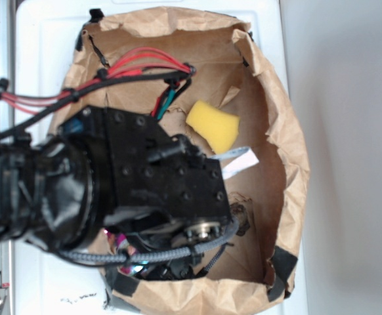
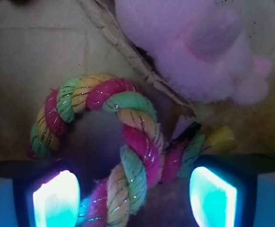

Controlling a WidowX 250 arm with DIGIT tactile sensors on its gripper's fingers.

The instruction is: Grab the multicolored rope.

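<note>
The multicolored rope [image 2: 128, 156] lay in the wrist view directly below the gripper [image 2: 135, 196], bent in a loop on the brown paper floor of the bag [image 1: 289, 151]. One twisted limb ran down between the two lit fingertips [image 2: 55, 198], with clear gap on either side. I read the gripper as open and holding nothing.

From the exterior view I could not see the rope at all; the arm [image 1: 112, 177] and its cables hid the lower left part of the bag where it sat.

Risks, as I judged them:
- The rope limb sat nearer the left fingertip than the right, so closing could push it sideways rather than pinch it squarely.
- The limb crossing behind the near one might get caught too, giving a bulky, uneven hold that slips on lift.
- The pink plush bunny [image 2: 199, 52] lay just beyond the loop, near but seemingly apart from it; overshooting forward could snag its fur.
- A torn paper edge [image 2: 128, 56] ran between bunny and rope and could catch a fingertip.

The yellow sponge wedge [image 1: 212, 125] sat well apart, out of the way.
</note>
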